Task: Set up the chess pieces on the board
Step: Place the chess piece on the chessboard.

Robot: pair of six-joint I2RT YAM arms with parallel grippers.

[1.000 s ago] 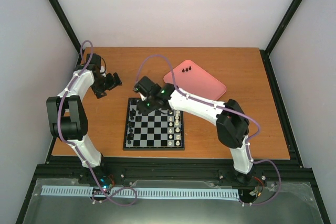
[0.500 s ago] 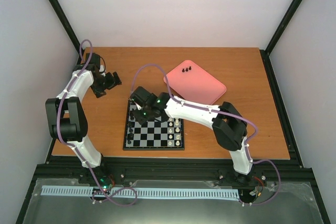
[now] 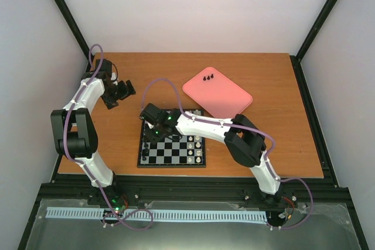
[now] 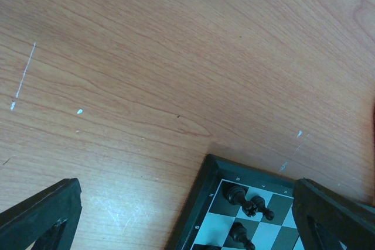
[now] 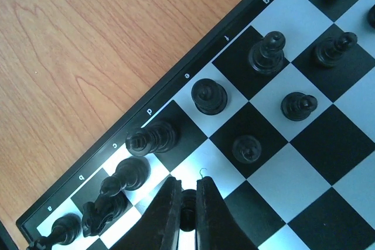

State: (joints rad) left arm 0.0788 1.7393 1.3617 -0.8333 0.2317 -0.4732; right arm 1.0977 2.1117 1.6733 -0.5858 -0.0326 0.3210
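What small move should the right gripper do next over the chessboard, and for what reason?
Probably lower straight down and then open. The right gripper is shut on a small black piece, likely a pawn, over the chessboard square that continues the row of black pawns. That square looks free, though the fingers hide part of it.

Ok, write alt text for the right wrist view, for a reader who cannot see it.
Seen from above, the right claw pinches a small black chess piece over a square near the edge of the board. Several other black pieces stand on the squares around it, and bare wooden table fills the upper left.
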